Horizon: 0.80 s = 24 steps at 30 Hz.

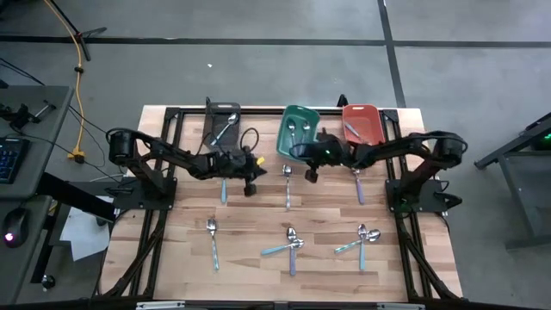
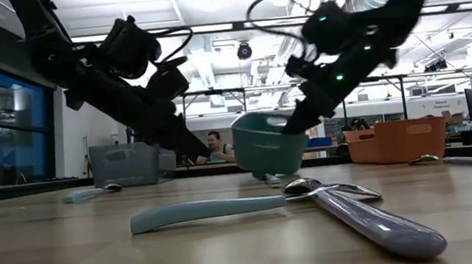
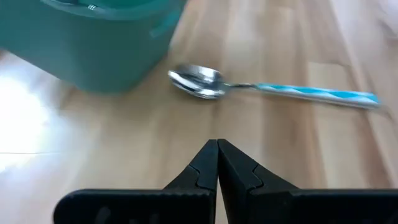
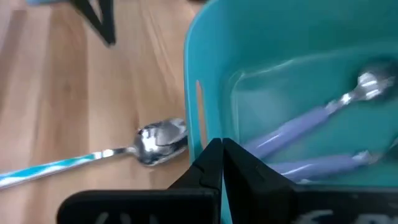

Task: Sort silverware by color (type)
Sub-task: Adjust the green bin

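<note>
A spoon [image 3: 267, 90] with a blue-and-white handle lies flat on the wood between my two grippers, its bowl [image 4: 160, 140] near the teal bin [image 1: 299, 129]. My left gripper [image 3: 217, 149] is shut and empty, hanging just above the table to that spoon's left [image 1: 252, 182]. My right gripper [image 4: 222, 146] is shut and empty, hanging by the teal bin's near wall [image 4: 196, 112], to the spoon's right [image 1: 310, 176]. Two lilac-handled spoons [image 4: 298, 134] lie inside the teal bin. Several more spoons lie across the table's near half [image 1: 290, 245].
A dark grey bin [image 1: 222, 125] and an orange bin [image 1: 362, 123] flank the teal bin along the far edge, each with a spoon in it. A light-blue spoon [image 1: 223, 188] lies under my left arm, and a lilac one [image 1: 358, 185] under my right arm. A person sits beyond the table [image 2: 214, 145].
</note>
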Each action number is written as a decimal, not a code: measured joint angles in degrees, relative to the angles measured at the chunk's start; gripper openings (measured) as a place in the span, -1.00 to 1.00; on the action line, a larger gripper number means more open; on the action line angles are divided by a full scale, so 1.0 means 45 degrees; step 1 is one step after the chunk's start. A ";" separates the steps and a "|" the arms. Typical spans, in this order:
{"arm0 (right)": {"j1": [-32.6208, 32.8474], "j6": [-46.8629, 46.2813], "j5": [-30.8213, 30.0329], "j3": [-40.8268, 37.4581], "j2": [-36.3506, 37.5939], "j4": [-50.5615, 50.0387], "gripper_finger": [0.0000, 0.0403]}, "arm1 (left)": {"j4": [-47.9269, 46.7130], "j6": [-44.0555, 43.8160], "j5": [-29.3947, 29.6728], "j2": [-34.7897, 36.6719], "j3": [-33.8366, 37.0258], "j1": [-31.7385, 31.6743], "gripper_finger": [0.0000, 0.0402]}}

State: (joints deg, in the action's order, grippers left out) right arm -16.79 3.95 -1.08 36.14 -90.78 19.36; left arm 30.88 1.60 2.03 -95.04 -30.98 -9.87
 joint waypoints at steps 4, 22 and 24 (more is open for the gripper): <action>0.0583 -0.0515 -0.0524 -0.1131 0.1106 0.0573 -1.00 | -0.0040 -0.0287 0.0207 0.0000 0.0000 0.0452 -1.00; -0.0919 0.0024 -0.1733 0.1233 0.3331 -0.7067 -1.00 | 0.0654 -0.1340 -0.1368 -0.0058 -0.0058 -0.0313 -1.00; -0.1592 0.0104 -0.1376 0.1278 0.2981 -0.7474 -1.00 | 0.1002 -0.1347 -0.2162 -0.0062 -0.0063 -0.0577 -1.00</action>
State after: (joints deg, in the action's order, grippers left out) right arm -23.95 4.41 -7.27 41.89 -77.36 -14.27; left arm 35.39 -4.46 -7.70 -95.33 -31.27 -12.47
